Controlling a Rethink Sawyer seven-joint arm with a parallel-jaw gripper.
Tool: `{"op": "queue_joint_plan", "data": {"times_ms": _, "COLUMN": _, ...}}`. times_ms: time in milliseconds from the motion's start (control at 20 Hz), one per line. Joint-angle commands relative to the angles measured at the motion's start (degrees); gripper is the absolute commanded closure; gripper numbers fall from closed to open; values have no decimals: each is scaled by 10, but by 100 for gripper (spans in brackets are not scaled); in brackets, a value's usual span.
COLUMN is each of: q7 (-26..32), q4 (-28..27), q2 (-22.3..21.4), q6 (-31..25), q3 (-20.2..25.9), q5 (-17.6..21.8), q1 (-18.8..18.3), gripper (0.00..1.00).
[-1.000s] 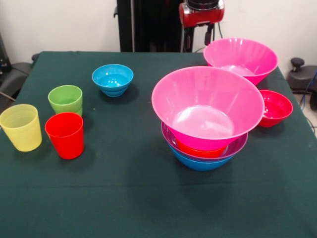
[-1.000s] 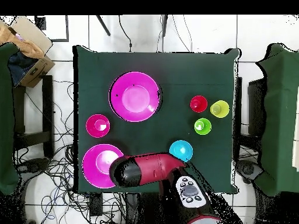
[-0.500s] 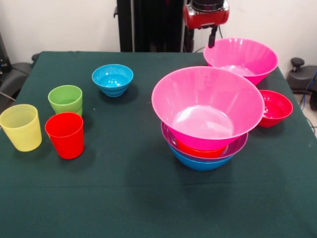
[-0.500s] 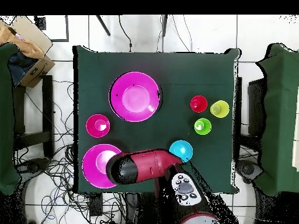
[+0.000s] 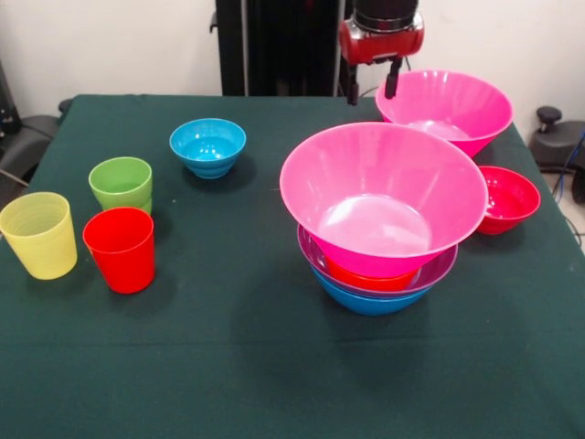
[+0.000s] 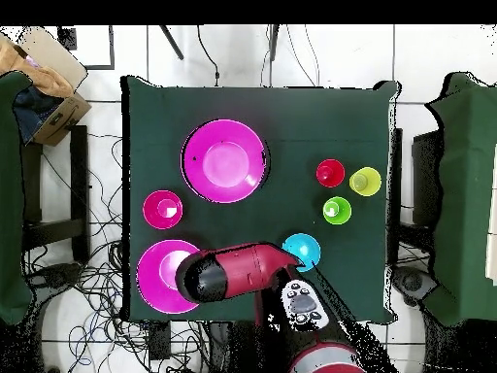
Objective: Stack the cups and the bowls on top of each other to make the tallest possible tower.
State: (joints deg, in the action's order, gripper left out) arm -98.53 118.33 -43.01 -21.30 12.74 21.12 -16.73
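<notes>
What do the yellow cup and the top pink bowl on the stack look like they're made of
Both look like plastic. The yellow cup is translucent, with a faintly ribbed wall. The top pink bowl looks opaque and glossy, with a bright highlight on its inner floor.

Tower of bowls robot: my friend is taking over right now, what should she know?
Gripper: open, empty, hanging by the rim of the loose big pink bowl at the back.
Tower: four bowls nested, blue lowest, then purple, orange, and a big pink one uppermost.
Loose: the crimson bowl beside the tower, the cyan bowl, and the green cup, red cup and yellow cup grouped together.
Left: stack all six loose pieces.
</notes>
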Motion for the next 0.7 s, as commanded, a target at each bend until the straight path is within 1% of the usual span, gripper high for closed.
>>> {"op": "queue_joint_plan", "data": {"times_ms": 50, "q7": -43, "q4": -52, "q2": 58, "q6": 64, "q3": -5, "q5": 48, "q1": 20, "gripper": 0}}
{"op": "queue_joint_plan", "data": {"times_ms": 200, "q7": -39, "q4": -55, "q2": 77, "q6": 74, "q3": -3, "q5": 49, "q1": 14, "gripper": 0}}
{"op": "queue_joint_plan", "data": {"times_ms": 300, "q7": -39, "q4": -60, "q2": 90, "q6": 79, "q3": -7, "q5": 51, "q1": 16, "gripper": 0}}
{"op": "queue_joint_plan", "data": {"times_ms": 550, "q7": -37, "q4": -64, "q2": 106, "q6": 92, "q3": -8, "q5": 46, "q1": 15, "gripper": 0}}
{"op": "queue_joint_plan", "data": {"times_ms": 650, "q7": -33, "q4": -67, "q2": 114, "q6": 92, "q3": -5, "q5": 44, "q1": 11, "gripper": 0}}
{"op": "queue_joint_plan", "data": {"times_ms": 700, "q7": -29, "q4": -67, "q2": 121, "q6": 89, "q3": 2, "q5": 40, "q1": 4, "gripper": 0}}
